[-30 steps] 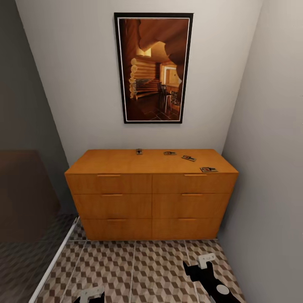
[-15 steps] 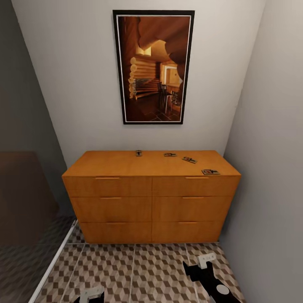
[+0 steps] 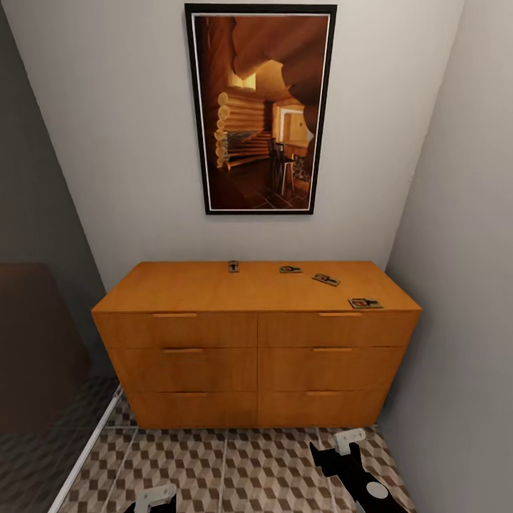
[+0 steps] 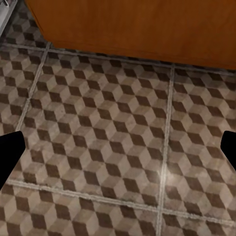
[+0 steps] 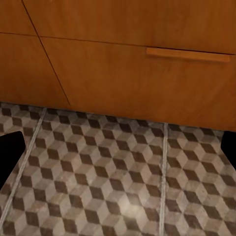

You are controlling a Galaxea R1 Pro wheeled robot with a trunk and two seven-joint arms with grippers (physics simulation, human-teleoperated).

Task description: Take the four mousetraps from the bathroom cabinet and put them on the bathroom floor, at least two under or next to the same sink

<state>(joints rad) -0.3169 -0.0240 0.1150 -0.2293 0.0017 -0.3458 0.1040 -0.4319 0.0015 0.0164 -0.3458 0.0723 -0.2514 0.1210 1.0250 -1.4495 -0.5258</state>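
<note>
we roll closer, the cabinet (image 3: 256,342) looming larger; four mousetraps (image 3: 325,279) wait on top (small, probably untouched). both grippers hang low, fingers apart, empty.

1. Orange-brown wood all over the cabinet (image 3: 256,342), slot handles a lighter orange, top smooth and even in tone.
2. Four tan mousetraps (image 3: 325,279) on that top, black metal on each, a red patch visible on the nearest one.
3. Brown, beige and white cube pattern across the bathroom floor (image 3: 271,477), pale grout lines between tiles.
4. Black frame with thin white inner border on the picture (image 3: 261,110), warm browns and amber log tones inside.
5. Plain off-white back wall (image 3: 121,142), greyer on the side walls.
6. Black right gripper (image 3: 345,443) with a pale grey tip; left gripper (image 3: 155,496) pale grey on black.
</note>
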